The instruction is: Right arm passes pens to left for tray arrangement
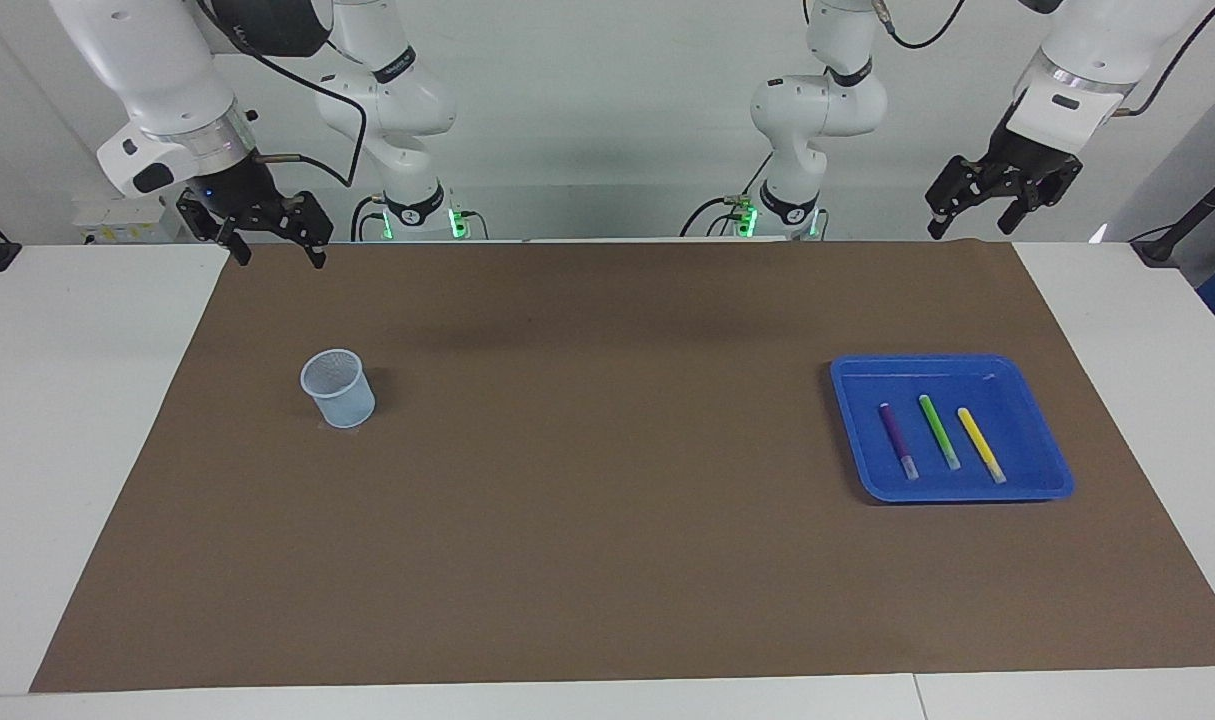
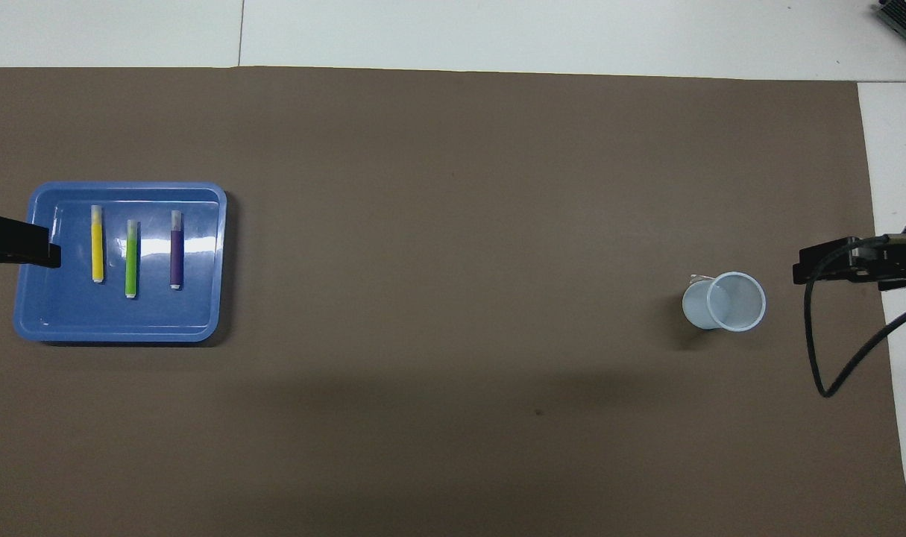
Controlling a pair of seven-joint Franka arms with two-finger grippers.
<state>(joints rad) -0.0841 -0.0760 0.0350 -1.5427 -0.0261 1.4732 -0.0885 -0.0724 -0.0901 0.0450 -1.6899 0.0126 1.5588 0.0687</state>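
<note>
A white table runs the width of the room against a pale wall, and one big brown mat (image 1: 607, 470) covers most of it. Two white Franka arms hang above the two short ends of the mat, both waiting. The right gripper (image 1: 272, 240) hovers over the mat's edge at the right arm's end, fingers spread wide and empty. The left gripper (image 1: 1002, 205) is raised over the middle of the left arm's end, also open and holding nothing.

Next in size is one rectangular blue tray (image 1: 1052, 488), sitting on the mat toward the left arm's end, handy for that arm to fill. Well apart from it, toward the right arm's end, stands one small pale-blue cup (image 1: 339, 390), upright and, looking down into it, apparently empty; I'd guess it sits there so the right arm could draw from it.

Three pens lie inside the tray, side by side, roughly parallel and not touching: a purple pen (image 1: 897, 440), a green pen (image 1: 938, 431) in the middle, and a yellow pen (image 1: 980, 444). Each has its pale end pointing away from the robots. With all three laid out in a row and both grippers free, the arranging looks finished to me.
</note>
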